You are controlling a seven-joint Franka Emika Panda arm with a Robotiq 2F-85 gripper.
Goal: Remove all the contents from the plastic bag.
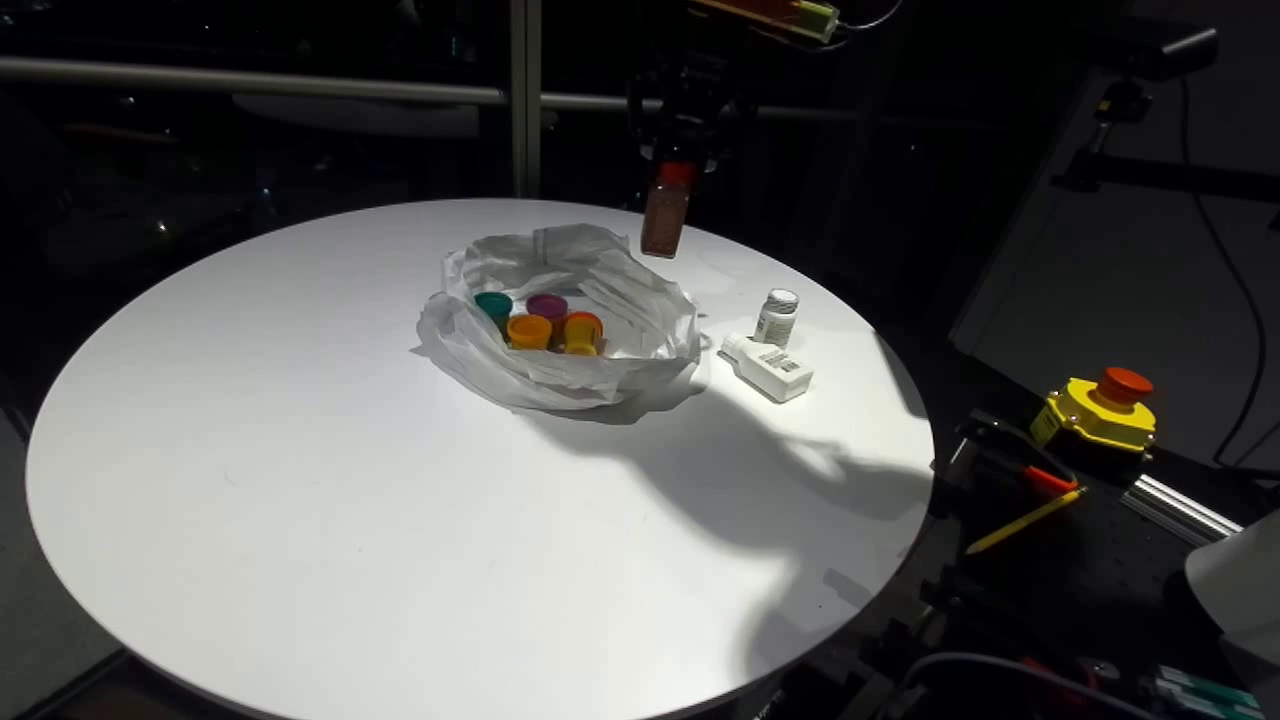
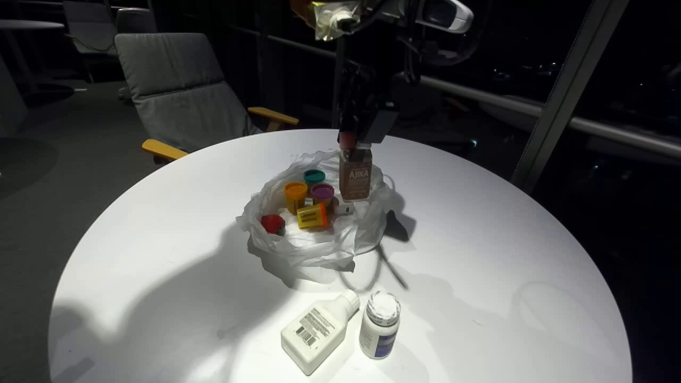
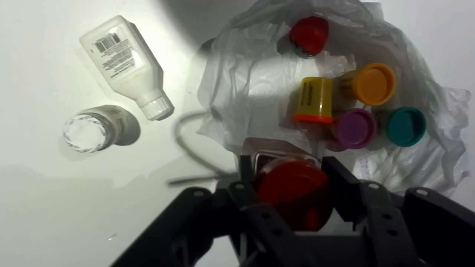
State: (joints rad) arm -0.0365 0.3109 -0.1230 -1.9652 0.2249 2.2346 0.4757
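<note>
From my remote station I find the black two-fingered gripper [image 3: 288,178] closed down to the width of the red cap on a clear, square-sided bottle [image 2: 356,181] marked AJIKA, with reddish-brown contents. Its fingers [image 3: 343,189] flank the cap on both sides; the bottle hangs off the surface, nearly upright.

With 12 at the top of the wrist view, I place the grip at 7 o'clock of the crumpled, translucent white plastic bag [image 1: 545,385]; whether the bottle's base is over the bag's edge or just outside it, I cannot tell. Inside the bag I note a red, strawberry-like piece [image 3: 310,35] at 11, a yellow cylindrical tub [image 3: 315,97] with an orange-red lid lying on its side at 9, an orange-lidded tub [image 3: 374,87] at 3, a teal-lidded tub [image 3: 406,127] at 4 and a purple-lidded tub [image 3: 355,128] at 5.

In an exterior view, the round white table [image 1: 300,520] carries the bag toward 1 o'clock. Toward 2, inside the rim, a flat white plastic bottle [image 1: 778,373] lies just beside a round white bottle [image 1: 777,318] standing upright; a narrow gap parts them. From 6 round to 10 I have a broad stretch of tabletop between bag and rim; shadow covers 4.
</note>
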